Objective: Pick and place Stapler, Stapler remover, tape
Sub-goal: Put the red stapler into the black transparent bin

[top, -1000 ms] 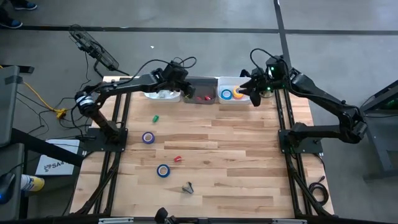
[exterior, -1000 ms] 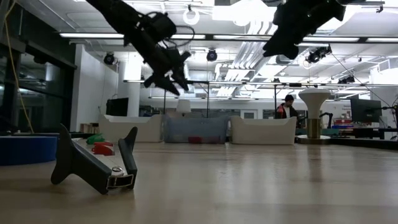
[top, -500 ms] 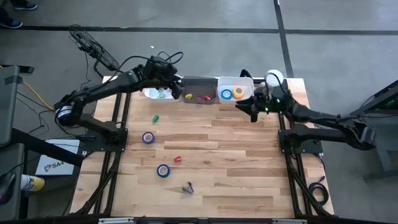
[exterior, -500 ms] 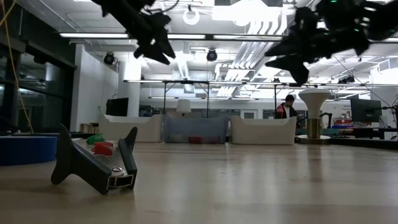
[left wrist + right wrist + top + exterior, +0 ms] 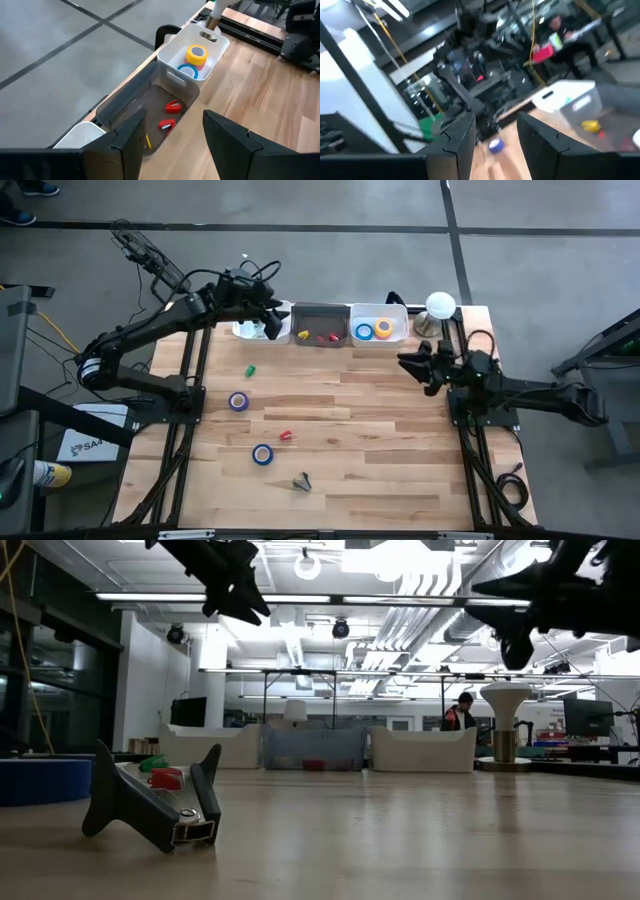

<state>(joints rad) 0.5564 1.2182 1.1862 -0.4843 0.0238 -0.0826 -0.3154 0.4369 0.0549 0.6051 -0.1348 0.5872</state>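
My left gripper (image 5: pixel 272 326) hangs open and empty above the far left white bin (image 5: pixel 258 333); its fingers (image 5: pixel 131 141) frame the grey bin (image 5: pixel 131 112). My right gripper (image 5: pixel 410 363) stands open and empty by the table's right edge, pointing level toward the left. Two tape rolls, blue (image 5: pixel 365 331) and yellow (image 5: pixel 384 328), lie in the far right white bin (image 5: pixel 398 338). A purple roll (image 5: pixel 238 401) and a blue roll (image 5: pixel 262 454) lie flat on the table. A small red stapler (image 5: pixel 286 436) and the dark stapler remover (image 5: pixel 302 480) rest on the table near its front.
Two small red pieces (image 5: pixel 170 114) lie in the grey bin (image 5: pixel 320 315). A small green piece (image 5: pixel 250 369) sits left of centre. A white lamp-like object (image 5: pixel 440 306) stands at the far right corner. A person (image 5: pixel 462 712) is in the room far behind the table.
My left gripper has risen and drawn back from the grey bin toward the far left bin. My right gripper has left the far right white bin, moving toward the table's near and right edges and sinking, while tipping from pointing down to about level. Nothing on the table has moved.
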